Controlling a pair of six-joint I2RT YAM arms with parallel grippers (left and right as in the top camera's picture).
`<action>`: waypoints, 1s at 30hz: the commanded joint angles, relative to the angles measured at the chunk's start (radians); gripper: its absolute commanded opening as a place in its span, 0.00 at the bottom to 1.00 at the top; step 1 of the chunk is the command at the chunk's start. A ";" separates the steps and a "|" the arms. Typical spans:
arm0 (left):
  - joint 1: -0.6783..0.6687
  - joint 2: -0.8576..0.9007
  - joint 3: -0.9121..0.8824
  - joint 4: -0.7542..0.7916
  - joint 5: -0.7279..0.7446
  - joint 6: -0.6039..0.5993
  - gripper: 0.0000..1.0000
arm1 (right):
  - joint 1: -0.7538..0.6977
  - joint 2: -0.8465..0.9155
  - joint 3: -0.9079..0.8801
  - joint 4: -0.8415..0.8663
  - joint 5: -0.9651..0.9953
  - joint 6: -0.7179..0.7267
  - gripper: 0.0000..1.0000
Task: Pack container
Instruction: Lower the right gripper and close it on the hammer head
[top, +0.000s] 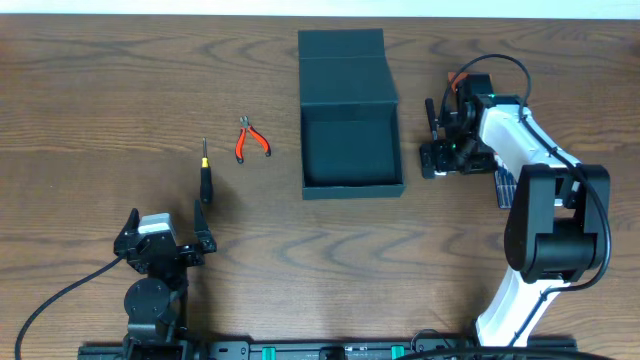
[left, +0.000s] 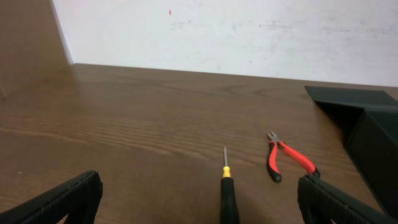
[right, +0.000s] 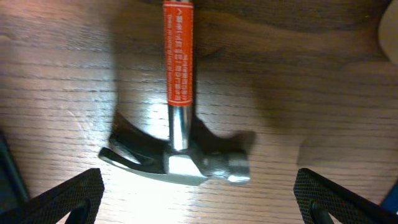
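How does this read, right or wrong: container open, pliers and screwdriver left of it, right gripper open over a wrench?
One error: the right gripper is open over a claw hammer, not a wrench, as the right wrist view shows. The container is open, with pliers and screwdriver left of it.

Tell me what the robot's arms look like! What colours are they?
The right arm is chunky white and black, with a looping black cable. The left arm is mostly black, with a silvery block and its own trailing cable. Their fingers are black with a dotted texture.
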 joint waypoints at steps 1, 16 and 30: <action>0.005 -0.006 -0.026 -0.016 -0.019 -0.002 0.99 | 0.006 0.008 -0.003 0.003 -0.016 0.080 0.99; 0.005 -0.006 -0.026 -0.016 -0.019 -0.002 0.99 | 0.006 0.009 -0.003 0.013 -0.026 0.153 0.99; 0.005 -0.006 -0.026 -0.016 -0.019 -0.002 0.99 | 0.006 0.047 -0.003 0.037 -0.035 0.142 0.99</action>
